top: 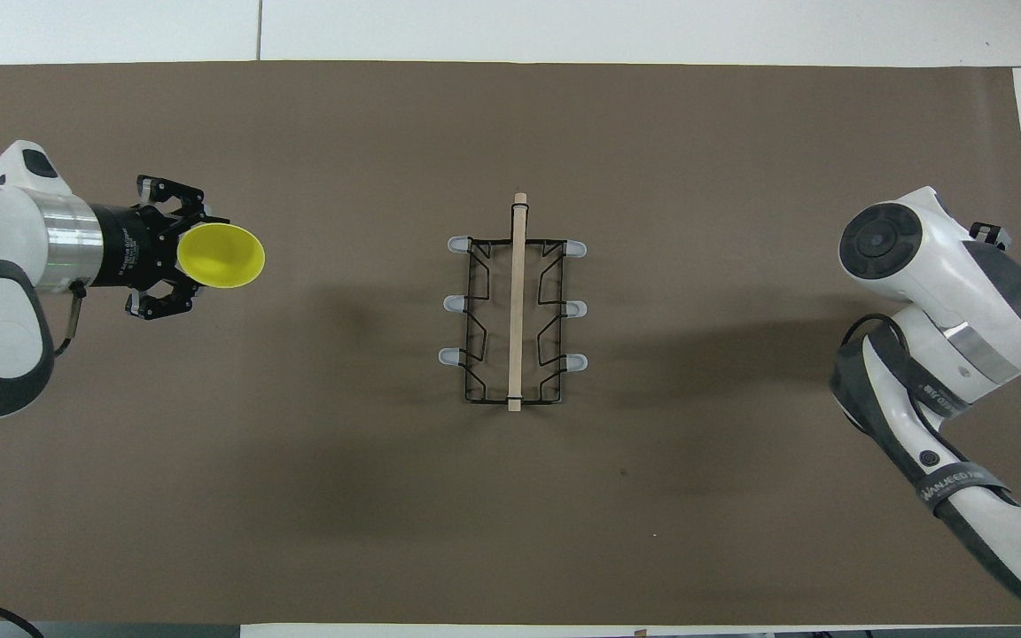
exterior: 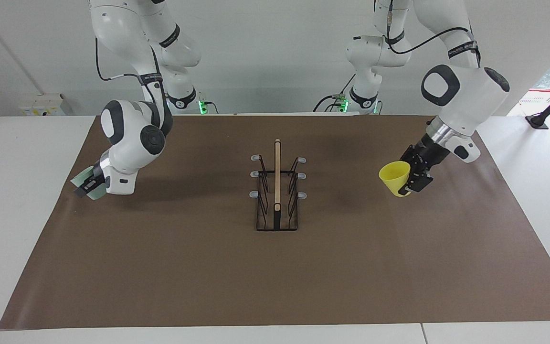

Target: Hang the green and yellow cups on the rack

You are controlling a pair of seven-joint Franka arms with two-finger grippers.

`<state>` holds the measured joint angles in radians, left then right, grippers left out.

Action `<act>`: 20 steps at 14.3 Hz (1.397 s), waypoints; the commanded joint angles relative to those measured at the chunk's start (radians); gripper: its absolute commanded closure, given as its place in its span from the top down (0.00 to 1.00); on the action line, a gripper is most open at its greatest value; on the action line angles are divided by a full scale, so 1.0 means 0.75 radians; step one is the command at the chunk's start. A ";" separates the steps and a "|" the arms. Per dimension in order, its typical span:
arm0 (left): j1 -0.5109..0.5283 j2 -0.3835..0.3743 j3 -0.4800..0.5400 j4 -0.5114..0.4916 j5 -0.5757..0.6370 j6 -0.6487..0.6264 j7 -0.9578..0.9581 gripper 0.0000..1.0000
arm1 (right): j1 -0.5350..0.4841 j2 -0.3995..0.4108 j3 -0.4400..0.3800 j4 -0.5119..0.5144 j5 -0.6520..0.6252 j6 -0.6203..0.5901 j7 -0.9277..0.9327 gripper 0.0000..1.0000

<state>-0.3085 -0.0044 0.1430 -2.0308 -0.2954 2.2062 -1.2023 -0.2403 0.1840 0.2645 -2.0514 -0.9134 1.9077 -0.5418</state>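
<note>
Rack: standing upright mid-mat, all six prongs bare, between the two arms.
Left gripper: raised over the mat at the left arm's end, clenching the yellow cup tipped sideways, mouth pointing toward the rack.
Right gripper: raised over the mat's edge at the right arm's end, gripping the green cup, which is lying tilted between its fingers, well apart from the rack.

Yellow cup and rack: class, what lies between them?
Nothing: only bare brown mat lies between the yellow cup, held by the left end effector, and the rack. The overhead view shows it.
</note>
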 commanded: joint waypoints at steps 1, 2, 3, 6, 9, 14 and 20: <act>-0.152 -0.035 0.014 -0.006 0.282 -0.052 -0.137 0.00 | -0.023 0.014 0.009 0.023 0.217 0.074 0.004 0.00; -0.206 -0.037 0.014 -0.008 0.368 -0.052 -0.206 0.00 | -0.052 0.014 0.009 0.027 0.309 0.111 0.003 0.00; -0.259 -0.043 0.014 -0.011 0.446 -0.054 -0.272 0.00 | -0.086 0.008 0.011 0.031 0.395 0.133 -0.014 0.00; -0.492 -0.019 0.012 -0.008 0.867 -0.121 -0.640 0.00 | -0.021 -0.079 0.036 0.037 0.459 0.079 -0.092 0.00; -0.623 0.018 0.012 -0.002 1.085 -0.209 -0.843 0.00 | 0.016 -0.176 0.044 0.062 0.893 -0.079 -0.045 0.00; -0.769 0.155 0.012 0.098 1.179 -0.315 -0.964 0.00 | -0.082 -0.198 0.026 0.103 1.437 -0.189 -0.258 0.00; -0.910 0.159 0.012 0.143 1.179 -0.383 -1.027 0.00 | -0.283 -0.268 0.026 -0.038 2.157 -0.216 -0.772 0.00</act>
<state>-0.9405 0.1078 0.1372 -1.9474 0.5681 1.9640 -1.9387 -0.3948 0.0302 0.2772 -2.0061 0.5535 1.7594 -0.9795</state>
